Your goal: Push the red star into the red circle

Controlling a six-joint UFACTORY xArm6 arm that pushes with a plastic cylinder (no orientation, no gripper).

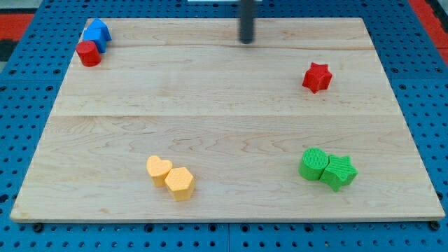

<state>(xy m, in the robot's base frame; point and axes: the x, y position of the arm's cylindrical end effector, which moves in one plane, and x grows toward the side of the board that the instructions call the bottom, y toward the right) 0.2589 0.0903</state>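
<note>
The red star point(316, 77) lies on the wooden board at the view's right, upper part. The red circle point(89, 54) sits far off at the view's top left, touching a blue block point(97, 33) just above it. My tip point(246, 41) stands near the view's top centre, up and to the left of the red star, well apart from it and from every block.
A yellow heart point(158, 169) and a yellow hexagon point(180, 183) touch at the view's bottom, left of centre. A green circle point(313, 164) and a green star point(339, 171) touch at the bottom right. The board's edge point(224, 218) borders a blue pegboard.
</note>
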